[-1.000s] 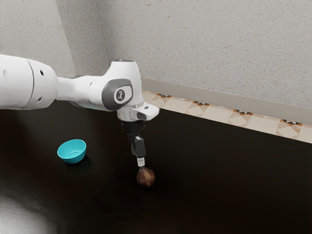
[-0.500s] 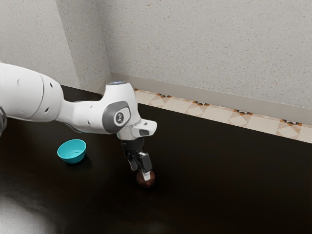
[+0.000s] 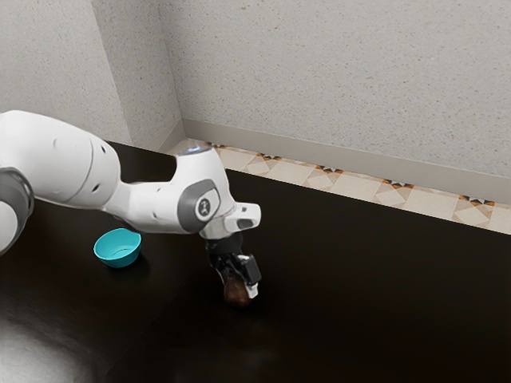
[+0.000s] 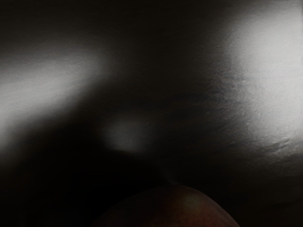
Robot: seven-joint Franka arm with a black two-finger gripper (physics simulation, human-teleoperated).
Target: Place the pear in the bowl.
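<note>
Exterior view: my black two-finger gripper hung low at the end of the white jointed arm, pointing down at the dark glossy surface. My jaws stood apart, one on either side of the rounded reddish-brown pear — whether both sides touched it, I could not tell. The pear sat low between them, at the surface, outside the round turquoise bowl. That bowl stood upright, well apart from me, towards the exterior view's left. Beyond the surface ran a strip of patterned beige tiles, along the foot of a speckled grey wall. In my wrist view, the pear's curved top rose reddish and dim close under my hand, with pale patches of light glinting on the surface — soft and blurred.
</note>
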